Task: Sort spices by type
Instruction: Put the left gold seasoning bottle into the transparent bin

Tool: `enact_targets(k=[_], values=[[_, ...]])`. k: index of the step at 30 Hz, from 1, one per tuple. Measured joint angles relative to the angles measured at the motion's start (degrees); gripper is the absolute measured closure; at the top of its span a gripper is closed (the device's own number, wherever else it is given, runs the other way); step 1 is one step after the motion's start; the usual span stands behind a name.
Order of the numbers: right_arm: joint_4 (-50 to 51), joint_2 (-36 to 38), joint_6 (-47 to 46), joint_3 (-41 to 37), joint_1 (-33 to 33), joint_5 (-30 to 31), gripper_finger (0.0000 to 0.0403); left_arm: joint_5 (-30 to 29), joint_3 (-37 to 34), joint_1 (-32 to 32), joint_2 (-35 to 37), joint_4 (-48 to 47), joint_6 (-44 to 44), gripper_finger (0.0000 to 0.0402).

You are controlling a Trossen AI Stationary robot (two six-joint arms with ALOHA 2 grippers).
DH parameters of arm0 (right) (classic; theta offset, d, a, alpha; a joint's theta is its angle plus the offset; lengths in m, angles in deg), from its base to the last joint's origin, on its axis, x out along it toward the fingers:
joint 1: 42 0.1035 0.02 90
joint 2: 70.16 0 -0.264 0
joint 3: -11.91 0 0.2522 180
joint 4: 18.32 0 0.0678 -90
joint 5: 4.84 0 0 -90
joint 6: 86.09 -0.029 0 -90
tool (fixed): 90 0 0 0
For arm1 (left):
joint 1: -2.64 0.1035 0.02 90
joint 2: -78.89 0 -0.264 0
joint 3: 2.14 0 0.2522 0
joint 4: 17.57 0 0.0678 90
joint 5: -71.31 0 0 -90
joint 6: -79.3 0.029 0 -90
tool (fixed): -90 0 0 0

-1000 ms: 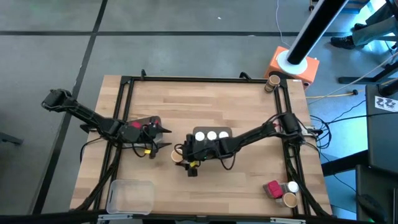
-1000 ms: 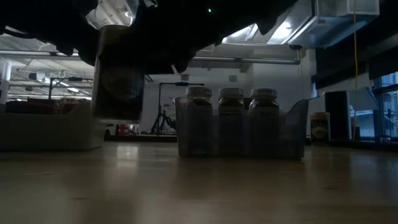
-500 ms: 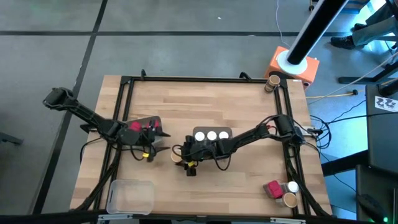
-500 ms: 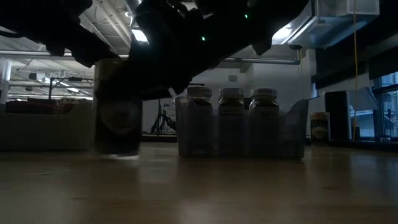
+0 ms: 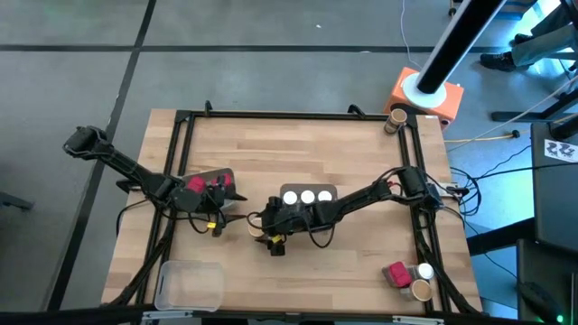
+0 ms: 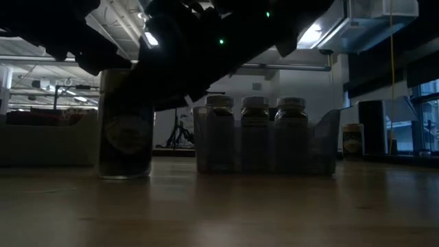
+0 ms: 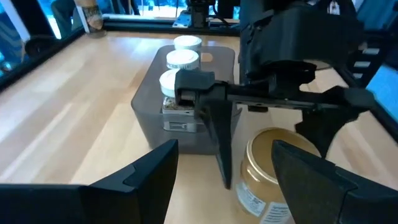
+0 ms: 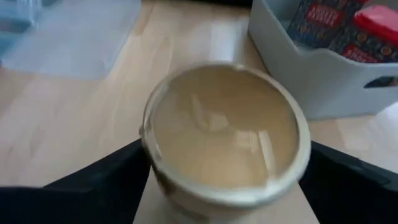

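A round jar with a tan-brown lid [image 5: 259, 227] stands upright on its base on the table [image 6: 125, 134], left of the clear tray [image 5: 308, 209] that holds three white-lidded jars [image 5: 307, 196]. My right gripper [image 5: 267, 231] is open just above it, one finger on each side of the tan lid [image 8: 227, 127]. My left gripper [image 5: 230, 215] is open and hovers a little to the jar's left, beside the tray [image 5: 200, 174] that holds red-magenta packets [image 5: 194, 183]. My right gripper reaches the jar at a slant from the right with its fingers astride the lid. In the left wrist view a gap shows between one finger [image 7: 221, 146] and the jar's lid [image 7: 273, 158]. Whether the other finger [image 7: 326, 127] touches the lid, I cannot tell.
An empty clear tray [image 5: 188, 282] sits near the table's near left corner. A red-magenta packet [image 5: 395, 273], a white-lidded jar [image 5: 424, 270] and a tan-lidded jar [image 5: 420, 289] stand at the near right corner. Another tan-lidded jar [image 5: 396, 116] stands at the far right corner.
My right gripper has come down and shifted slightly toward the table's left, carrying the tan-lidded jar. The jar was lifted clear a second ago and now stands on the table on its base.
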Motion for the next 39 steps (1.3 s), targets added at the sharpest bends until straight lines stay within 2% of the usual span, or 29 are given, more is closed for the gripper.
enact_targets(k=[4, 10, 15, 20, 24, 27, 30, 33, 39], values=[[7.31, 2.66, 0.30, 2.12, 0.00, -0.13, 0.0022, 0.01, 0.00, 0.02, 0.00, 0.00, -0.55, 0.0153], [16.88, 7.66, 0.23, 2.91, 1.52, 0.00, 0.0023, 0.04, 0.00, 0.07, 0.00, 0.20, -0.73, 0.0153], [30.49, 12.80, -3.70, 2.93, 3.74, 1.61, 0.0024, 1.82, 0.00, 0.07, 0.00, 0.17, -1.61, 0.0153], [38.73, 16.91, -8.37, 2.89, 7.13, 6.90, 0.0024, 4.62, 0.00, 0.07, 0.00, 2.64, -0.32, 0.0153], [40.79, 18.33, -10.47, 2.89, 10.19, 11.70, 0.0024, 4.65, 0.00, 0.26, 0.00, 6.46, 2.48, 0.0148], [41.77, 18.46, -10.93, 2.89, 11.95, 15.70, 0.0024, 5.01, 0.52, 0.77, -0.55, 6.13, 2.64, 0.0130], [43.33, 18.44, -11.86, 2.87, 12.89, 20.13, 0.0024, 6.47, 2.41, 0.89, -3.18, 5.87, 4.00, 0.0107], [45.65, 18.44, -13.74, 2.72, 12.85, 21.94, 0.0024, 8.09, 5.84, 0.46, -6.94, 5.30, 5.55, 0.0088], [48.61, 18.40, -15.47, 2.67, 12.99, 22.05, 0.0024, 8.74, 14.70, -0.02, -15.36, -6.48, 5.14, 0.0082]])
